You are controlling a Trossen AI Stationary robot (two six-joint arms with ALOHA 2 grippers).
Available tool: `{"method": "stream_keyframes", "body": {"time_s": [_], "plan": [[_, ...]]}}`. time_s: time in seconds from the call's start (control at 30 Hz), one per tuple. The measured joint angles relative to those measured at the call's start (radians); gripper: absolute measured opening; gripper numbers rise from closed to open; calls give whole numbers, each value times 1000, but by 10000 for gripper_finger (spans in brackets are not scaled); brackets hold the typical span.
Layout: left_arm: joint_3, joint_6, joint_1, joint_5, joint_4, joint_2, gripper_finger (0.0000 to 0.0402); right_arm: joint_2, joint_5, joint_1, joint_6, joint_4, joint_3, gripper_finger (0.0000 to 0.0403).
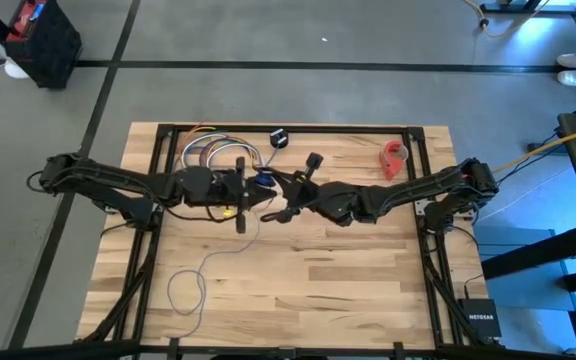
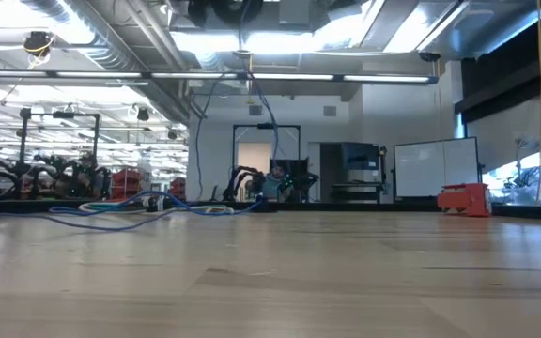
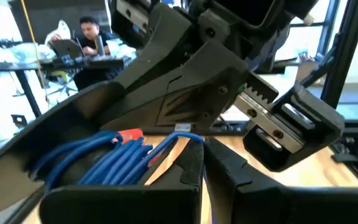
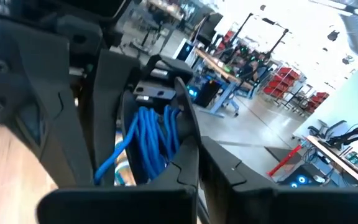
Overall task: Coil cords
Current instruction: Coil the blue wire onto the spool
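Note:
The cord is a thin bluish cable. Several of its loops form a blue bundle (image 1: 265, 181) held above the table's middle, between my two grippers; the bundle shows in the left wrist view (image 3: 104, 158) and in the right wrist view (image 4: 153, 142). A loose strand (image 1: 200, 268) drops from it and ends in a slack loop lying on the wood near the front left. My left gripper (image 1: 256, 203) and my right gripper (image 1: 286, 208) meet tip to tip, both level and both shut on the cord. In the low view strands (image 2: 252, 122) hang from above. My left gripper pinches a strand of the cord (image 3: 188, 138) between its two fingers, right where it leaves the looped bundle. The fingers lie level, coming from the table's left. The loops hang beside the fingers, clear of the table. My right gripper comes level from the table's right. Its shut fingertips meet the top of the blue loops (image 4: 178, 119); how many strands sit between them I cannot tell. The loops hang slack beside one finger (image 4: 188, 155), lifted clear of the wood.
A bundle of multicoloured looped wires (image 1: 213, 155) lies at the back left, a small black disc (image 1: 279, 138) at the back middle, and a red object (image 1: 396, 158) at the back right. The table's near half is bare wood (image 1: 348, 290) apart from the trailing strand.

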State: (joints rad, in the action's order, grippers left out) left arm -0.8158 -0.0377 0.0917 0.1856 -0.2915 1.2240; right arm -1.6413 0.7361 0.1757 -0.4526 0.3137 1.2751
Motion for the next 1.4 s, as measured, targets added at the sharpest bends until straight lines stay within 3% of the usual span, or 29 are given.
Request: {"method": "stream_keyframes", "body": {"time_s": [0.53,1.0,1.4], "plan": [[4,-34,0,-3,-98,3,8,7,21,2,-49,88,6,10],[4,-119,2,-2,-22,11,1,64,-41,21,-19,94,4,10],[10,-101,-1,17,131,11,0,114,-48,22,-24,92,3,10]]}}
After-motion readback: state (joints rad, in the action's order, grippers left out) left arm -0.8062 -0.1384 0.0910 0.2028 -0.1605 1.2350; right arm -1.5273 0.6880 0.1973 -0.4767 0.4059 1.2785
